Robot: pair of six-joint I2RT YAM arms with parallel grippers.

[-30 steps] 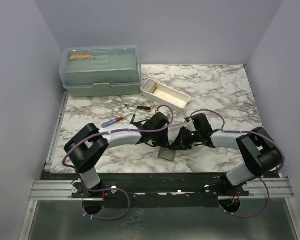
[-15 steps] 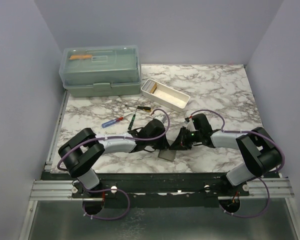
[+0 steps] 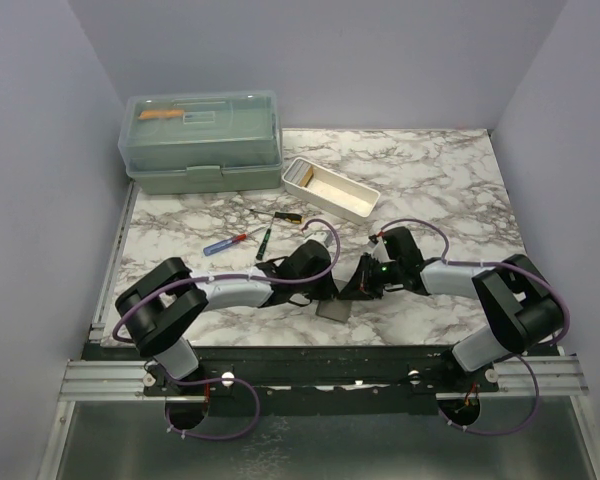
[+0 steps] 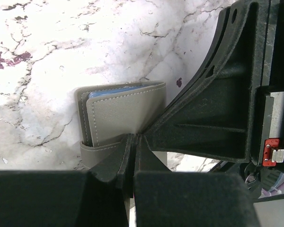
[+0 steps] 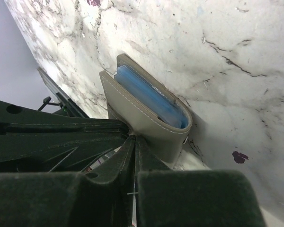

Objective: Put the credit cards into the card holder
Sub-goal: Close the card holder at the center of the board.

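The grey-olive card holder lies folded on the marble near the table's front edge. A light blue credit card sits inside it, and its edge also shows as the blue card in the left wrist view. My left gripper is shut, its tips against the holder's near edge beside the strap. My right gripper faces it from the other side, jaws together, tips touching the holder. In the top view the left gripper and right gripper nearly meet over the holder. Tan cards stand in a tray.
A long white tray stands at the back centre, and a big green lidded box sits at the back left. A blue-handled screwdriver and two other small tools lie just behind the left arm.
The left arm has swung lower and to the left at its elbow, with its gripper staying against the holder. The right jaws have drawn slightly closer together.
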